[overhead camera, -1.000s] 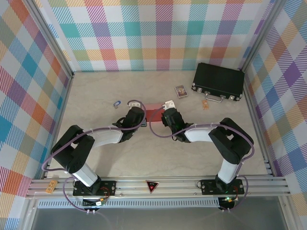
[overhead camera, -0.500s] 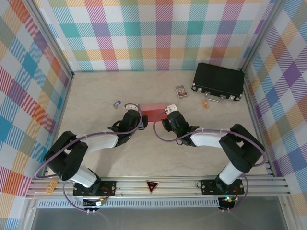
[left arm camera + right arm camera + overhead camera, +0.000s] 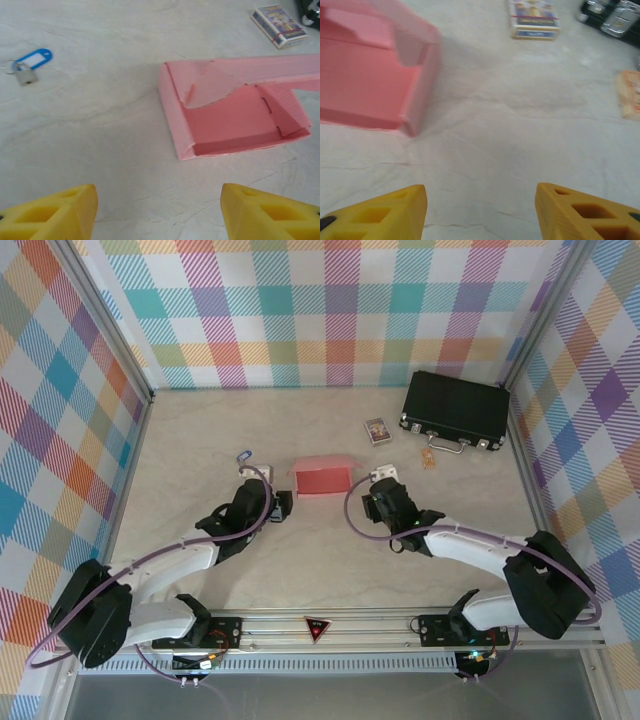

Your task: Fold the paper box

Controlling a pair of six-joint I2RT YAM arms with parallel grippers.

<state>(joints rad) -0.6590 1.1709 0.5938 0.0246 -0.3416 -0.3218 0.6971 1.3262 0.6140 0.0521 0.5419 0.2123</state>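
The paper box [image 3: 323,478] is lying on the tabletop [image 3: 330,560] between my two pincers, touching neither. It is standing as a shallow, open pink tray with its walls raised.

I am holding my left pincer [image 3: 256,480] with its yellow fingers [image 3: 60,212] spread wide apart and nothing between them. Through the left wrist camera, the paper box [image 3: 235,125] is sitting ahead of that pincer [image 3: 159,212] and a little to its right, well clear of the fingertips. A loose flap is leaning inward over the tray's far-left corner, and a long panel is running along the far side. A blue key tag with a small padlock [image 3: 27,64] is lying ahead and far to the left of this pincer, apart from the box.

I am keeping my right pincer [image 3: 384,483] open as well, its fingers [image 3: 585,212] parted and gripping nothing. From the right wrist camera, the paper box [image 3: 365,85] is resting ahead and to the left of this pincer [image 3: 480,210], with bare tabletop lying between them. A small printed card pack [image 3: 535,19] is sitting farther ahead, a black hard case [image 3: 455,410] is lying ahead and to the right, and a small orange tag [image 3: 631,95] is lying to the right.
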